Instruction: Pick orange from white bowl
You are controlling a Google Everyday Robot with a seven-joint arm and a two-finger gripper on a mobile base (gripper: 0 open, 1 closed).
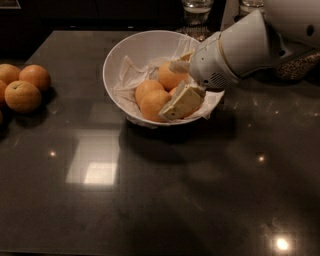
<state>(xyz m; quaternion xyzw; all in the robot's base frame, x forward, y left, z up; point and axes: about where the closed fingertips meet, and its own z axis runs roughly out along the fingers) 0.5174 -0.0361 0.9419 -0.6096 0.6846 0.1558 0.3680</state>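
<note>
The white bowl (131, 56), lined with crumpled white paper, stands at the middle back of the dark table. Several oranges lie in it: one at the back (169, 76), one at the left (146, 90) and one at the front (154, 105). My gripper (176, 84) reaches in over the bowl's right rim on a white arm (245, 45). It is open: one beige finger (183, 102) lies low at the front over the oranges, the other (181, 64) sits at the back by the rim. The back orange lies between the fingers. A further orange behind the lower finger is mostly hidden.
Several loose oranges (22, 95) lie on the dark table (165, 200) at the left edge. Glass jars (196, 11) stand behind the bowl, and a jar of grain (295, 67) shows behind the arm at the right.
</note>
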